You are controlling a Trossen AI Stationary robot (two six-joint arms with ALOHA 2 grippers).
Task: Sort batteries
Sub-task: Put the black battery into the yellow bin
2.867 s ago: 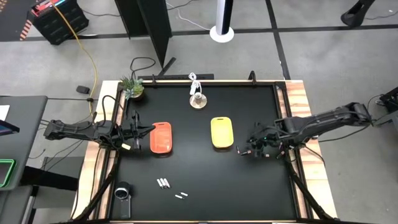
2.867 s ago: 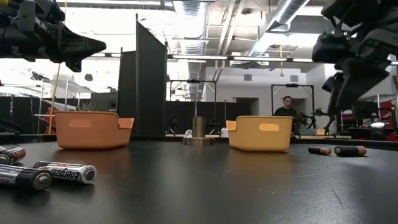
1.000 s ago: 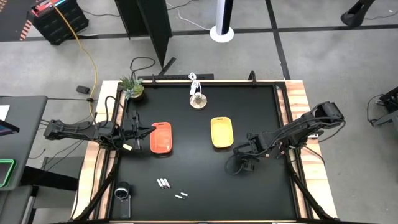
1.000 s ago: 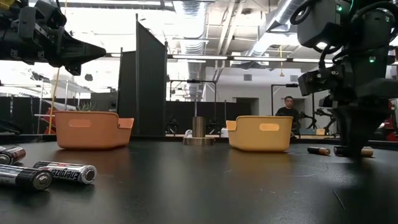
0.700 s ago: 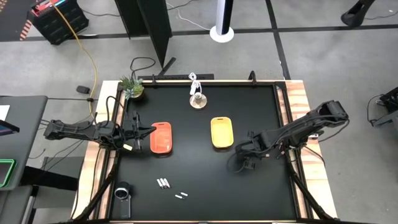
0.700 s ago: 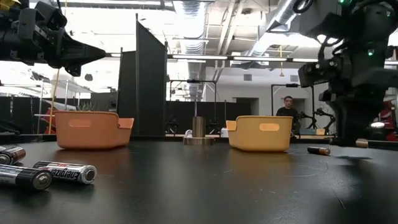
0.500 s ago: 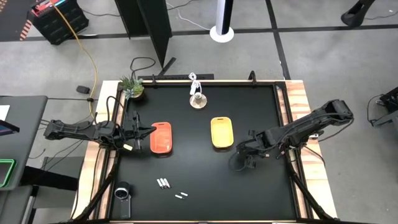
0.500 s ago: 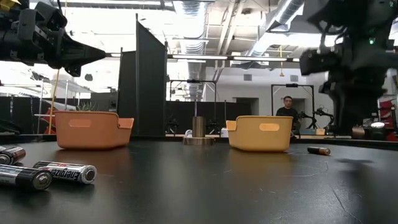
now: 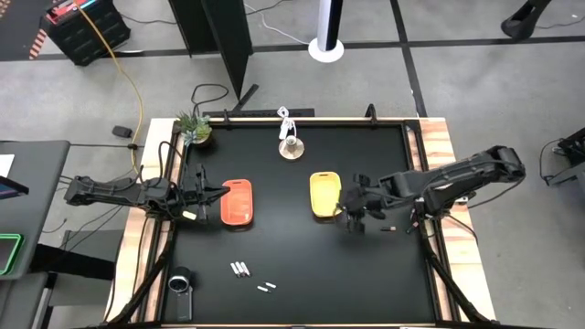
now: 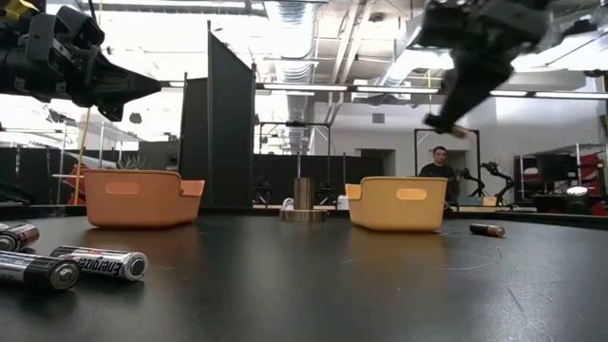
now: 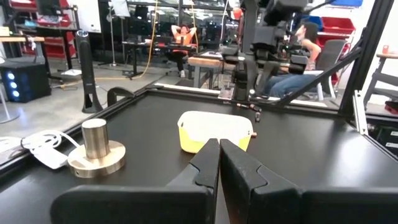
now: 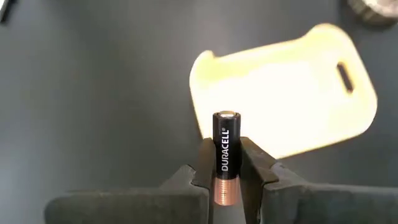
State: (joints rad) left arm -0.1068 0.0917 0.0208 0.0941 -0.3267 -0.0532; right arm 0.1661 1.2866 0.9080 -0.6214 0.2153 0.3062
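Observation:
My right gripper [image 9: 352, 217] [image 12: 224, 144] hovers by the near right corner of the yellow tray [image 9: 325, 194] [image 12: 292, 93], shut on a black-and-copper battery [image 12: 224, 155]. In the low view it hangs high above the table [image 10: 454, 116]. Another dark battery [image 10: 486, 229] lies on its side to the right of that tray. Several batteries lie at the near left [image 9: 240, 270] [image 10: 100, 263]. My left gripper [image 9: 203, 195] [image 11: 219, 155] is shut and empty, raised beside the left side of the orange tray [image 9: 236, 202] [image 10: 133, 198]. My right gripper pinches the battery's sides [image 12: 224, 167] between its two fingers, toward its copper end. The battery lies along the fingers, its black end with the silver cap [image 12: 226, 117] sticking out past the fingertips. The fingers slant down from above. The battery is lifted clear of the table.
A brass weight [image 9: 291, 147] [image 11: 96, 149] with a white cable stands at the far middle, a small plant [image 9: 194, 130] at the far left corner, a round dark object [image 9: 180, 283] at the near left. People sit in the room beyond the table [image 10: 439, 163].
My right gripper has risen from the table with one of the two dark batteries at the right, lifted it clear, and carried it up and toward the table's left, to the yellow tray. The other dark battery has stayed where it lay.

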